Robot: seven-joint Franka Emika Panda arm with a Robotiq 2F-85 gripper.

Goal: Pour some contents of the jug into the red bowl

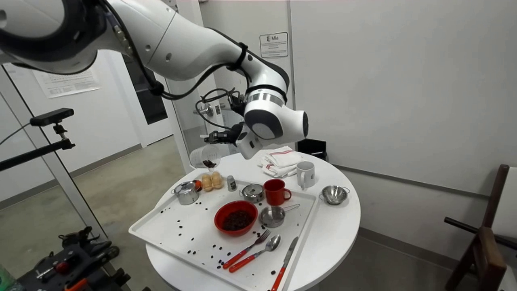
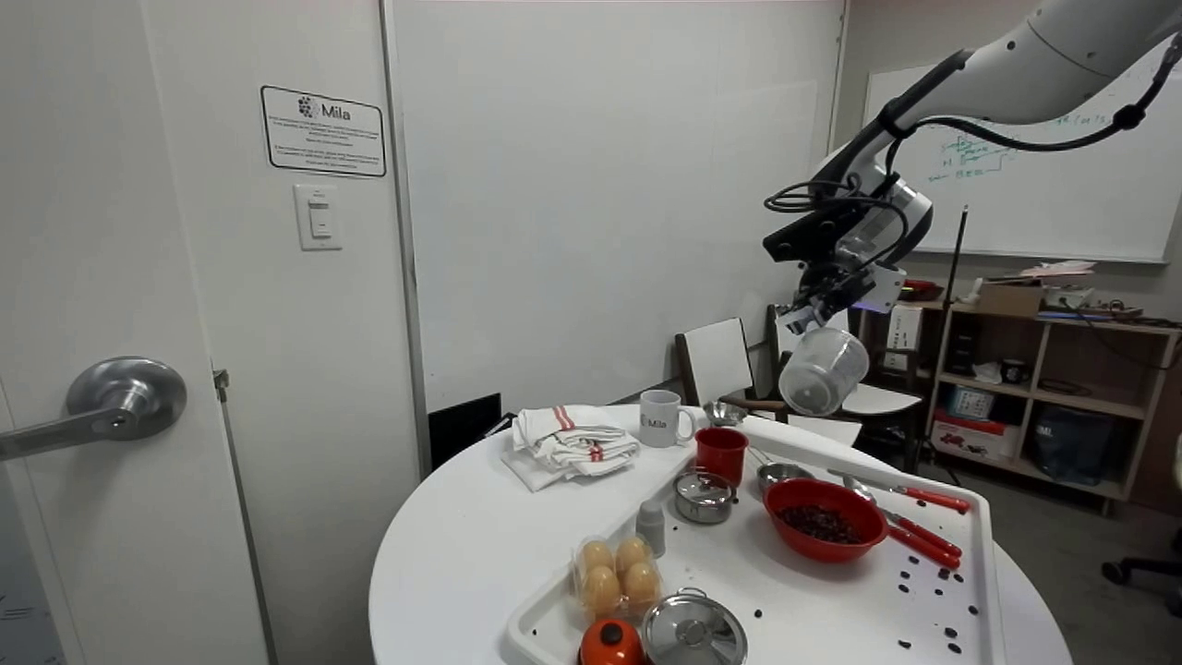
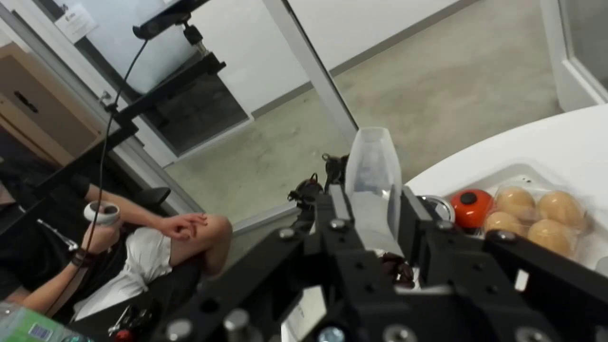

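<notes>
Jug (image 1: 198, 157): in an exterior view, translucent, tilted, held up in the air, with a clump of dark beans (image 1: 209, 163) inside.
Red bowl (image 1: 238, 233): upright on the white tray (image 1: 161, 232), well apart from the jug; similar beans lie in it, and more are scattered over the tray.
Steel pan (image 1: 272, 218): just beside the bowl, near a red mug (image 1: 275, 192).
Fork (image 1: 252, 245), spoon (image 1: 260, 252), knife (image 1: 287, 256): red-handled, near the bowl.
Table (image 1: 331, 238): round, white, under the tray.
Four eggs (image 2: 617, 577): in an exterior view, in clear packaging, just beside a grey shaker (image 2: 650, 528).
Folded cloths (image 2: 572, 439): piled on the table, near a white mug (image 2: 659, 420).
Gripper (image 3: 374, 197): in the wrist view, closed on the jug, a translucent part of it clasped between the fingers (image 3: 339, 202).
Orange object (image 3: 479, 213): black-knobbed, just beside the eggs.
Seated person (image 3: 142, 251): holding a white device (image 3: 102, 216).
</notes>
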